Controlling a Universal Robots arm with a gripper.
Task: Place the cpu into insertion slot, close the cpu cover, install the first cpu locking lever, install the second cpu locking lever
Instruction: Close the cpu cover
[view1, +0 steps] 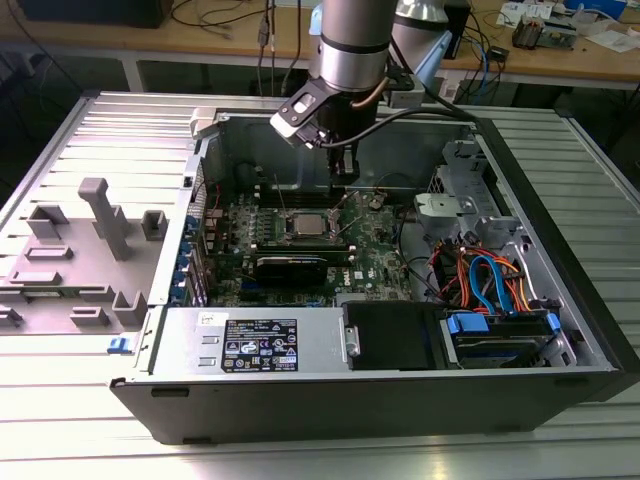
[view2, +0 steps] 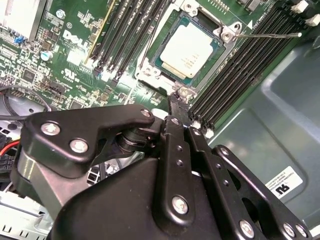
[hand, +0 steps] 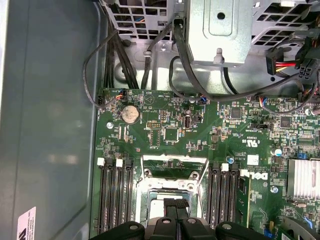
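Black gripper (view2: 176, 102) links sit closest to the lens in both wrist views. Your fingers are drawn together at the tips, with no gap visible and nothing seen pinched between them. The tips are right at one corner of the insertion slot (view2: 150, 74); whether they touch it you cannot tell.

The cpu (view2: 187, 50) lies flat in that slot, dull silver top up, with its green edge showing all round. In the first wrist view the cpu cover (hand: 175, 167) shows as a silver windowed frame on the slot's side toward the coin battery (hand: 130, 113). You cannot tell if it is raised or flat.

A thin metal lever (view2: 265, 34) runs from the slot's far corner out across the black memory slots (view2: 235, 75), which flank the socket on two sides.

All this sits on the green circuit board (hand: 165, 135) inside the open computer case (view1: 560, 330). Blue and orange cables (view1: 490, 280) are bundled toward the exterior view's right.

The case rests on a ribbed metal table (view1: 60, 420). A grey plastic fixture (view1: 100, 215) stands on the table at the exterior view's left.
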